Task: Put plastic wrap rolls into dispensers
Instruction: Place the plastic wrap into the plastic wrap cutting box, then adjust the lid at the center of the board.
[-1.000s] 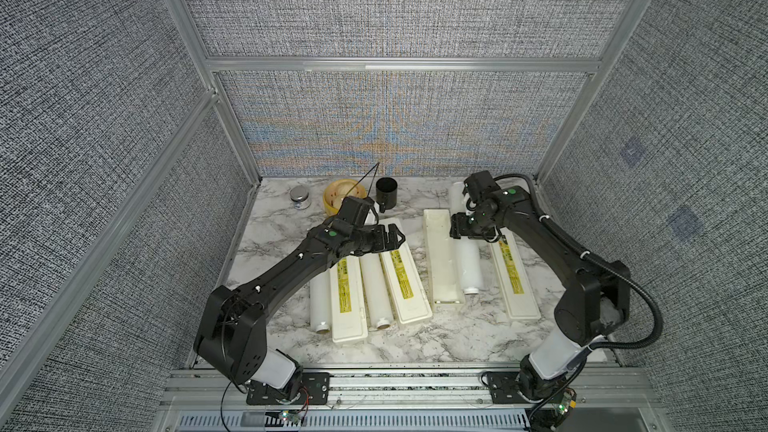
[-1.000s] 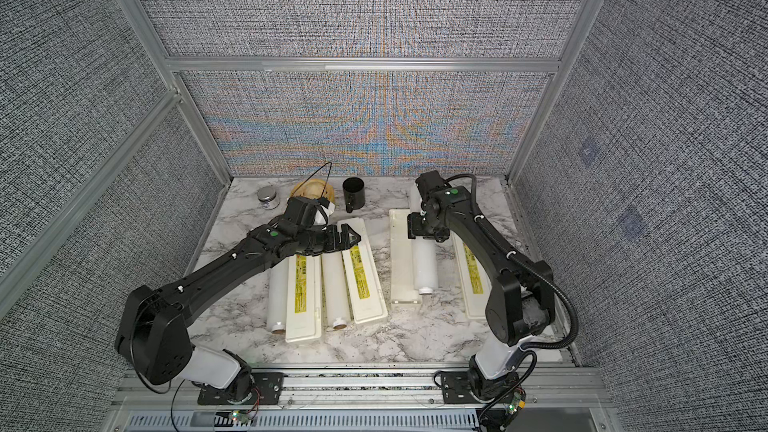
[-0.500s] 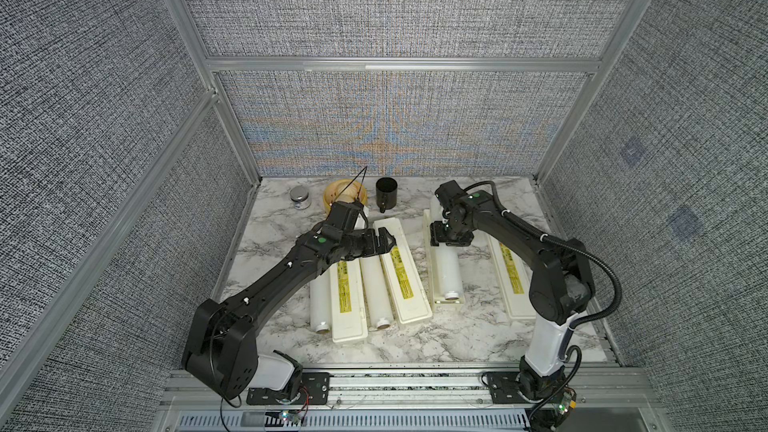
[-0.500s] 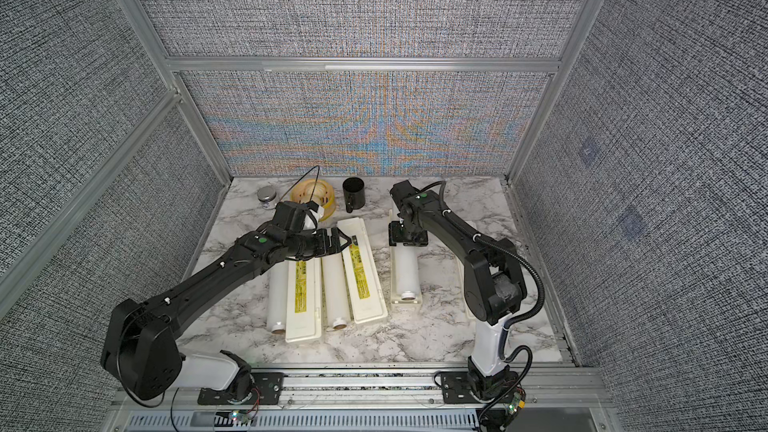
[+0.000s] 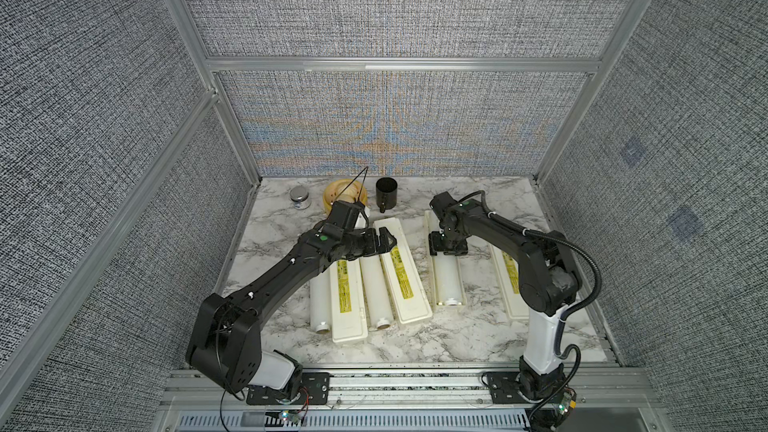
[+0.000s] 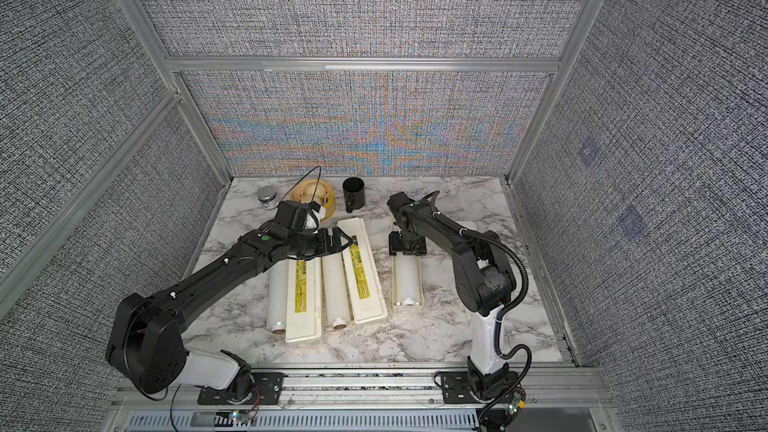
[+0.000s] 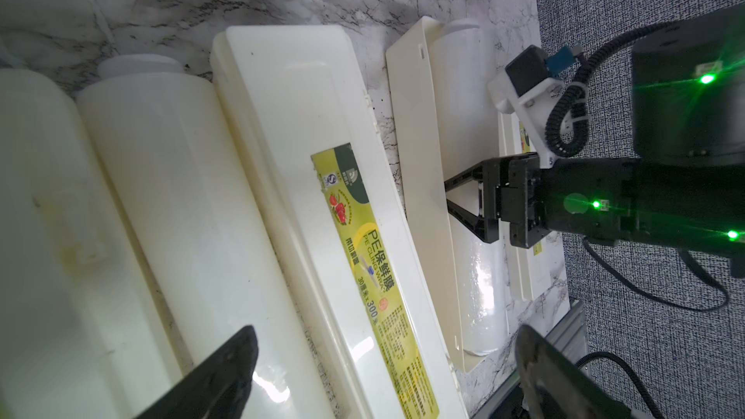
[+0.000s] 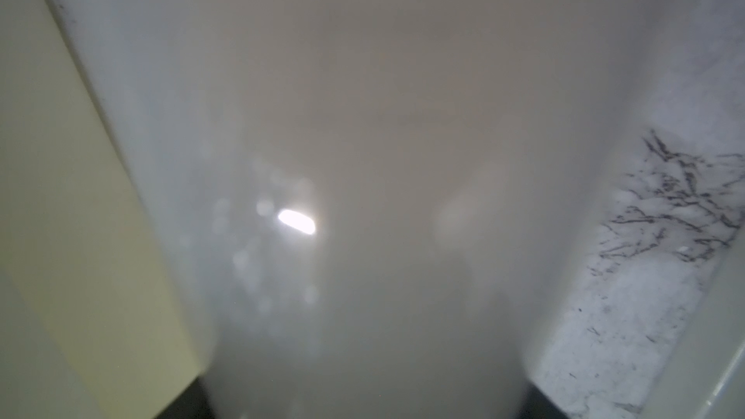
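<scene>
Fingers (image 7: pixel 469 224) of the right gripper (image 5: pixel 448 248) are pinching a roll (image 5: pixel 448 284) that lies lengthwise in the open box (image 5: pixel 430 222); whether it is fully seated can't be told. The left gripper (image 5: pixel 384 240) hangs empty, fingers (image 7: pixel 225 372) spread wide, above a closed box (image 5: pixel 405 284). So one roll looks nearly home, lid not yet shut. Two more rolls (image 5: pixel 320 305) (image 5: pixel 376 297) lie on the table (image 5: pixel 415 347) beside closed boxes. Another labelled box (image 5: pixel 509 280) sits rightmost. Most of the job remains.

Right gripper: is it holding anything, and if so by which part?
The right gripper grips a plastic wrap roll across its body, nearer its far end, as the roll lies in the open dispenser. The left gripper is open and empty.
</scene>
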